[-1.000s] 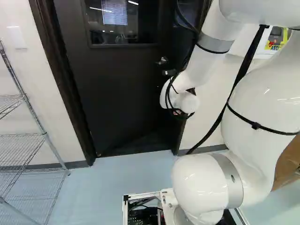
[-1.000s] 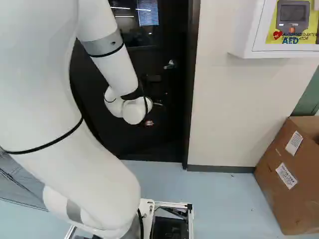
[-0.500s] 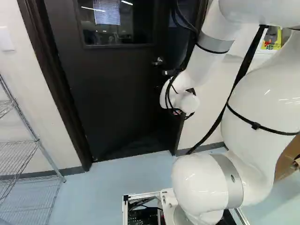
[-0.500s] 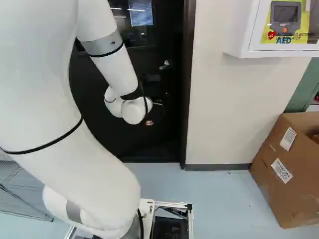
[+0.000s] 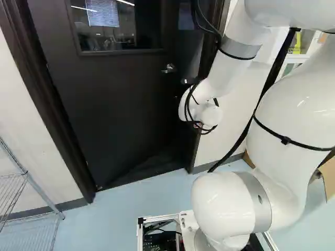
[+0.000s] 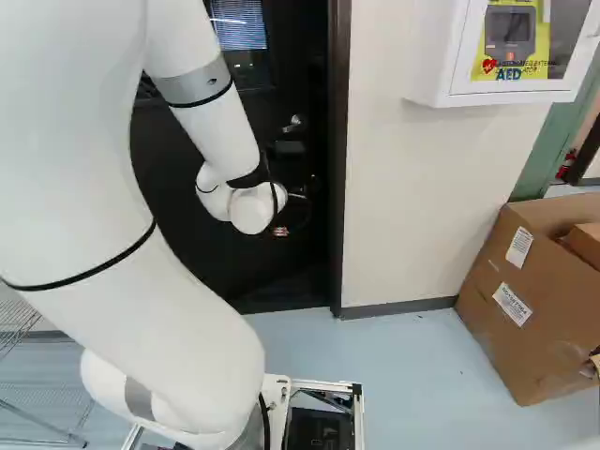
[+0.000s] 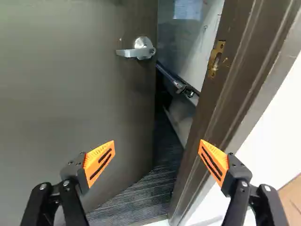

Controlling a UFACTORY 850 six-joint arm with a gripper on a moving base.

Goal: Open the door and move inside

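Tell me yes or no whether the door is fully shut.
No, striped floor shows between the door and its frame.

Brightly lit; glare spots on arm (image 5: 290,112); light strips (image 5: 84,9) mirrored in door window (image 5: 112,34)

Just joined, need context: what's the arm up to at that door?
A robot arm on its mobile base is working on opening a door and going through. The door is ajar, with carpet visible in the gap beside the door frame. The end effector is open and grips nothing; the lever handle is ahead of it, unheld. The base is not inside yet.
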